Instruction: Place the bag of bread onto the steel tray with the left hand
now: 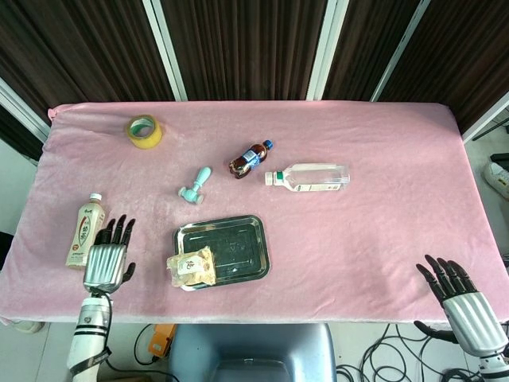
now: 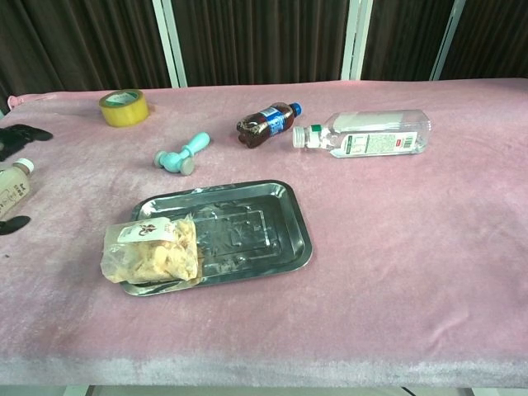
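Left hand sat lower left of the head view, fingers spread, holding nothing. Right hand hung at lower right, fingers apart, empty.

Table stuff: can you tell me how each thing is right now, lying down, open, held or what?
Bag of bread: lying on the tray's near-left corner, hanging over the rim, not held.
Steel tray: flat on the table.
Clear bottle: on its side, capped.
Cola bottle: on its side, capped.
Tea bottle: lying down, capped.
Tape roll: lying flat.
Left robot hand: open, holding nothing.
Right robot hand: open, holding nothing.
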You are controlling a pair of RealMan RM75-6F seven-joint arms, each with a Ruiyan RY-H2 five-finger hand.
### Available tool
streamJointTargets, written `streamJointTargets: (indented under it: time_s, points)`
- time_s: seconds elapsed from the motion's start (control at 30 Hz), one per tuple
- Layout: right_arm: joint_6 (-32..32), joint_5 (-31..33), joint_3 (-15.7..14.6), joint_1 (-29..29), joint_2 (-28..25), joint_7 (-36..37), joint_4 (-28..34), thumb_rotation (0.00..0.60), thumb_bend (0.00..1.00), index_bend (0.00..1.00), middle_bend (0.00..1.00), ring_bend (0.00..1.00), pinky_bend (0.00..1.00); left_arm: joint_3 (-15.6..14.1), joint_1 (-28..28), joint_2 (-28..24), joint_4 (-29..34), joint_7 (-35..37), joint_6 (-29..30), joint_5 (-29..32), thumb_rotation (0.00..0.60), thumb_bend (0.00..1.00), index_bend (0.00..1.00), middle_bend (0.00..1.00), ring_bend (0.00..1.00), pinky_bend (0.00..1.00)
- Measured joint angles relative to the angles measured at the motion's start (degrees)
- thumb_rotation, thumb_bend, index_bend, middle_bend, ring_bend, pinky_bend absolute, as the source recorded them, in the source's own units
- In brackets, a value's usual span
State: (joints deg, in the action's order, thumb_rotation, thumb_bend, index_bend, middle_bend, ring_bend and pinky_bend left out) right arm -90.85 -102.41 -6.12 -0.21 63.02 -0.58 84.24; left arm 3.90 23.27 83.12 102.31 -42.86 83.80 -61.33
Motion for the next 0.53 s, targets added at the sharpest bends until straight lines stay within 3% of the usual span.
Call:
streamJointTargets:
  time_s: [0.27, 0.53]
  points:
    - [-0.03, 0.09, 0.17, 0.05, 0.28, -0.05, -0.01, 0.6, 0.03, 0.0, 0.0, 0.0, 0.21, -5.02, -7.63, -7.81, -0.76, 13.87, 7.6, -11.43, 0.6, 0.32, 0.0, 0.0, 0.0, 0.12]
    - [1.0, 0.92, 0.47, 0.23, 0.71, -1.54, 0.44, 0.6, 0.03, 0.0, 0.0, 0.0, 0.21, -10.83, -16.23, -10.88, -9.62, 30.65, 12.21, -21.25, 0.6, 0.32, 0.0, 0.0, 0.0, 0.11]
